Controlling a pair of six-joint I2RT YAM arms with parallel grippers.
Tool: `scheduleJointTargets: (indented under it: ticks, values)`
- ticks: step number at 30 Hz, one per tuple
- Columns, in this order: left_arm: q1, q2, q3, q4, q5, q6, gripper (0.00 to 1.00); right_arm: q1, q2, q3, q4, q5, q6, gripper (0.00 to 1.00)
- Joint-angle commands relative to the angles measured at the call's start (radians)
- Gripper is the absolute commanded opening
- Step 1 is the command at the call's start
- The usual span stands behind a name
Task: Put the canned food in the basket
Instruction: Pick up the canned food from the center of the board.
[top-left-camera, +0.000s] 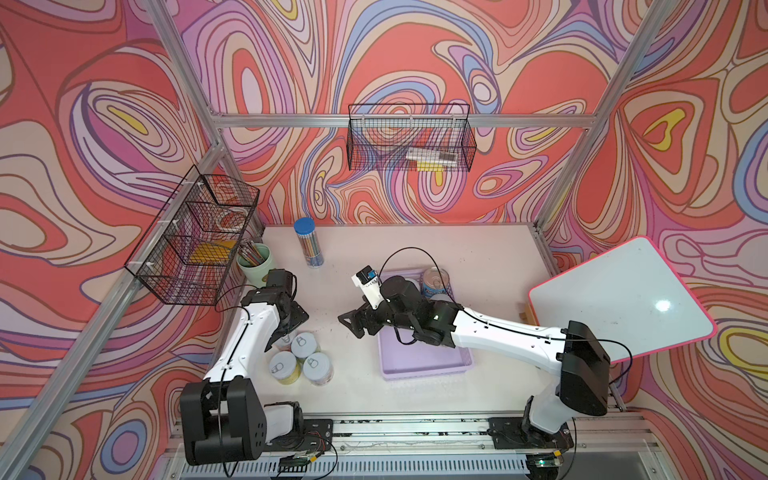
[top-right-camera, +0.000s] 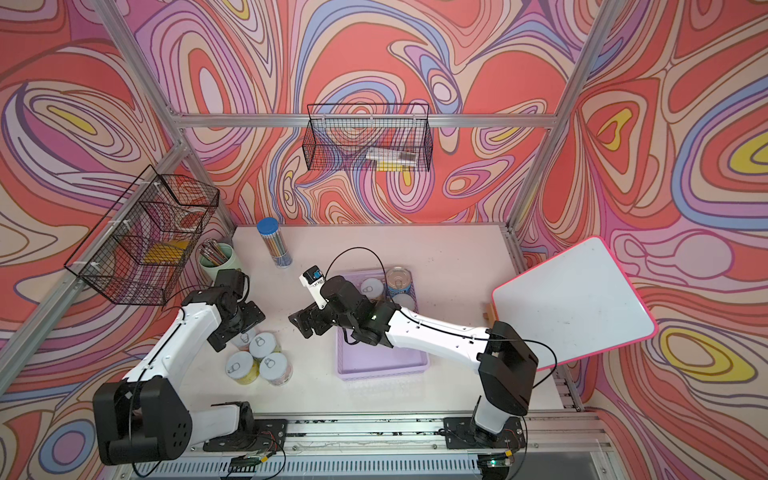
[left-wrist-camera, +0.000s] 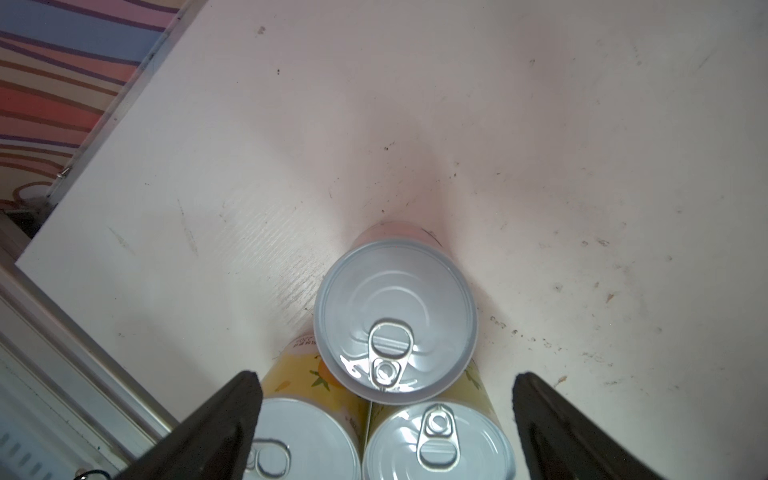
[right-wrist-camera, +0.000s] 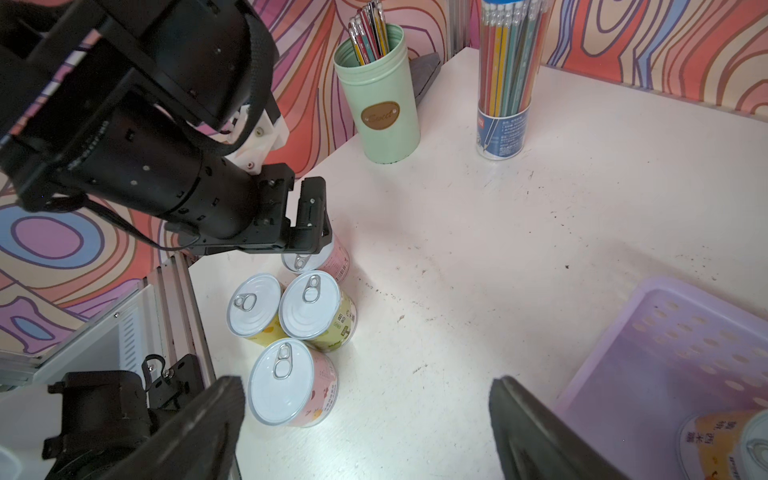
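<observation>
Several small cans stand together at the table's front left: a pink-labelled one (left-wrist-camera: 395, 316) and two yellow-labelled ones (left-wrist-camera: 436, 440) (left-wrist-camera: 299, 440) show in the left wrist view. My left gripper (left-wrist-camera: 384, 376) (top-left-camera: 289, 328) hangs open just above the pink can, its fingers wide on either side and touching nothing. The lilac basket (top-left-camera: 424, 368) (top-right-camera: 382, 368) holds a blue-labelled can (top-left-camera: 435, 281) and smaller cans (top-right-camera: 372, 287). My right gripper (right-wrist-camera: 365, 382) (top-left-camera: 353, 324) is open and empty, over bare table between the basket and the cluster.
A clear blue-capped pencil tube (top-left-camera: 308, 245) and a pale green pencil cup (top-left-camera: 255, 262) stand at the back left. A black wire basket (top-left-camera: 195, 241) hangs on the left wall, another (top-left-camera: 411, 137) on the back wall. A pink-edged whiteboard (top-left-camera: 619, 299) leans at the right.
</observation>
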Motion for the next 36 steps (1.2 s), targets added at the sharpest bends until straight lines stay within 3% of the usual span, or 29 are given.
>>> scheduleJointTargets:
  ticks: [1,13,19,36]
  values:
    - [0.024,0.028,0.02,0.024,0.004,0.069,0.99,0.005,-0.014,-0.014,0.016,-0.013,-0.015,0.93]
    - [0.093,0.125,0.043,0.089,0.109,0.155,0.99,0.005,-0.003,-0.009,0.009,-0.038,-0.018,0.93]
    - [0.103,0.18,0.047,0.068,0.081,0.139,0.99,0.005,0.0,-0.007,0.004,-0.037,-0.02,0.93]
    - [0.104,0.202,0.016,0.078,0.124,0.128,0.85,0.005,0.01,0.001,0.002,-0.041,-0.014,0.93]
